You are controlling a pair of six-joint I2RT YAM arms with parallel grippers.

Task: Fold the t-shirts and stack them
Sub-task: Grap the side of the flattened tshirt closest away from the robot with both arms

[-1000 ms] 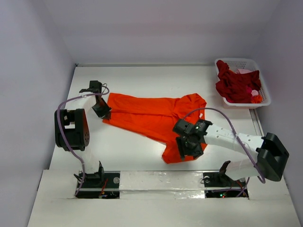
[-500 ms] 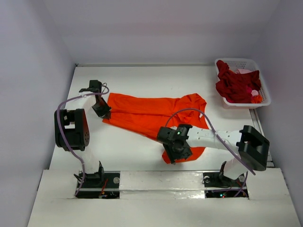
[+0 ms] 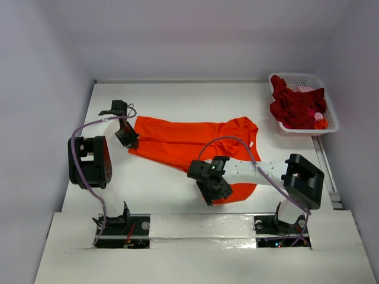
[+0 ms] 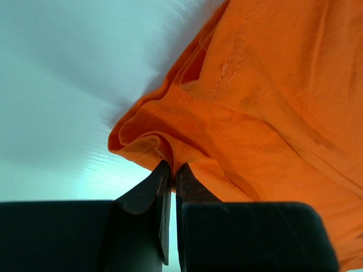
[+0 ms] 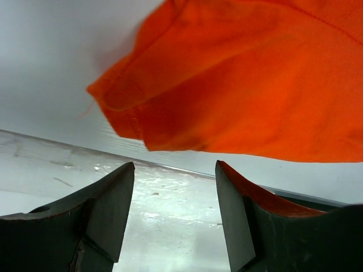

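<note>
The orange t-shirt (image 3: 183,142) lies spread and rumpled across the middle of the table. My left gripper (image 3: 129,139) is at its left corner. In the left wrist view the left gripper (image 4: 172,168) is shut, pinching a fold of the orange t-shirt (image 4: 266,102) at the hem. My right gripper (image 3: 213,190) hovers at the shirt's near corner. Seen from the right wrist, this right gripper (image 5: 174,165) is open and empty, with the corner of the orange t-shirt (image 5: 227,85) just beyond its fingertips. A dark red t-shirt (image 3: 295,106) and a pale pink one (image 3: 306,89) are heaped in the basket.
The white lattice basket (image 3: 294,76) stands at the back right corner by the wall. A white taped strip (image 3: 195,226) runs along the near edge between the arm bases. Walls enclose the table on three sides.
My right arm has swung left along the shirt's near edge, from its right part to the near corner, jaws staying open. The left arm and its grip have not moved.
</note>
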